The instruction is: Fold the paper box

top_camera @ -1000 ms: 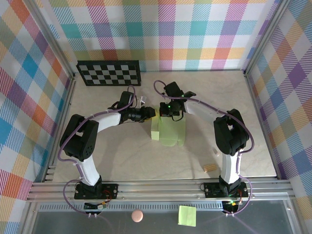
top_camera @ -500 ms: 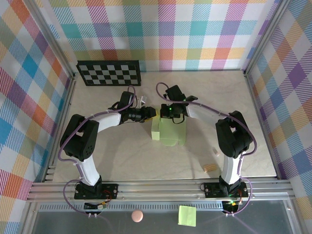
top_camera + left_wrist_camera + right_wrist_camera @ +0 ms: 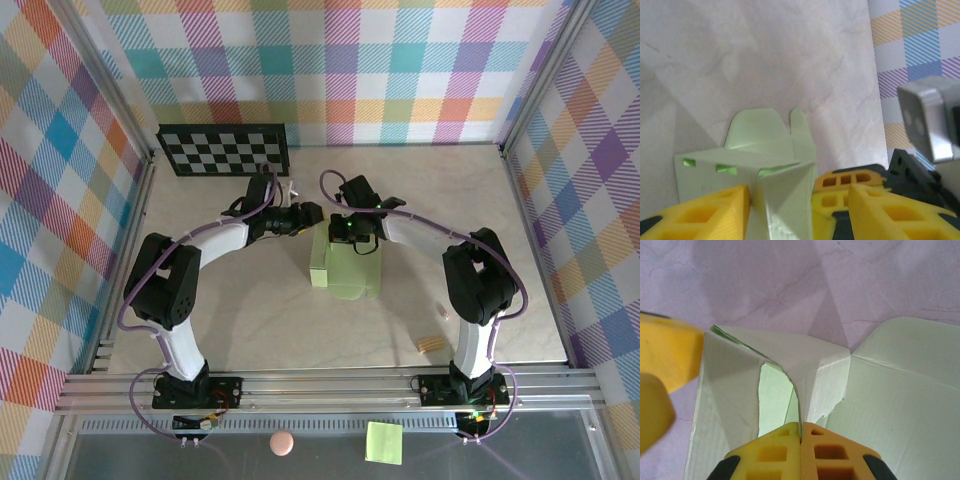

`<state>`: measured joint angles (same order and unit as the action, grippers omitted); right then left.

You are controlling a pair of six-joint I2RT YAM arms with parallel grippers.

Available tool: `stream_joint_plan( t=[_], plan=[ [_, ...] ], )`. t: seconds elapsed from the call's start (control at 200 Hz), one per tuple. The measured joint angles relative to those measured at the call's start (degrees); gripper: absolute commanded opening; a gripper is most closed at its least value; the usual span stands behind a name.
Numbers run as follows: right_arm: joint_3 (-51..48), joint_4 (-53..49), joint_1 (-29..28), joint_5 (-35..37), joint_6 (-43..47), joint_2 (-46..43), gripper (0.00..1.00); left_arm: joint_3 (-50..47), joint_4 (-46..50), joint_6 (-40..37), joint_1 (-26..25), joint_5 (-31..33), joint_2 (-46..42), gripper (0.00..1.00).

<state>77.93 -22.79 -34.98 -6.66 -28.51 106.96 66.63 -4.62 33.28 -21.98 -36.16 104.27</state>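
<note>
**A:** So, where does the paper box [image 3: 345, 268] lie for us?

**B:** In the middle of the counter [image 3: 250, 310], half formed. Its flat panel rests on the surface. One raised wall along its left side runs near to far, away from our bases.

**A:** And our two tools?

**B:** Both are at its far edge. Our right end effector [image 3: 347, 236] is clenched on an upstanding card wall there. From its wrist we see the two pads meeting with the thin card pinched between them. Our left end effector [image 3: 308, 220] sits at the far-left corner, released. Its fingers [image 3: 700, 210] stand apart with a folded corner of card between them, not clamped as far as we can tell.

**A:** Which arm is nearer the work?

**B:** The right, we'd say, since it has hold. The box lies toward our bases from both tools. We judge the left would have to come in from the left, square to that long wall.
</note>
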Motion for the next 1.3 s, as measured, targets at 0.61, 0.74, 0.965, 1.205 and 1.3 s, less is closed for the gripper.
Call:
stream_joint_plan(
  t=[0.61,0.74,0.965,1.205,1.3],
  plan=[
    [0.0,-0.6,-0.2,-0.7,0.0,-0.2,0.02,4.9,3.9,-1.6,0.0,0.9,5.9,0.41],
    [0.0,-0.8,-0.2,-2.1,-0.2,-0.2,0.03,4.9,4.2,-1.6,0.0,1.2,5.9,0.4],
    [0.2,-2.1,-0.4,-4.8,-0.9,-0.2,0.14,4.2,4.3,-2.0,-0.2,1.4,5.9,0.39],
    [-0.1,-3.4,0.1,-6.3,0.3,-1.5,0.34,3.3,4.0,-2.7,-0.4,1.5,5.9,0.38],
    [-1.2,-3.3,0.9,-8.1,2.8,-3.8,0.44,3.2,3.7,-2.8,-0.4,1.3,5.9,0.37]
  ],
)
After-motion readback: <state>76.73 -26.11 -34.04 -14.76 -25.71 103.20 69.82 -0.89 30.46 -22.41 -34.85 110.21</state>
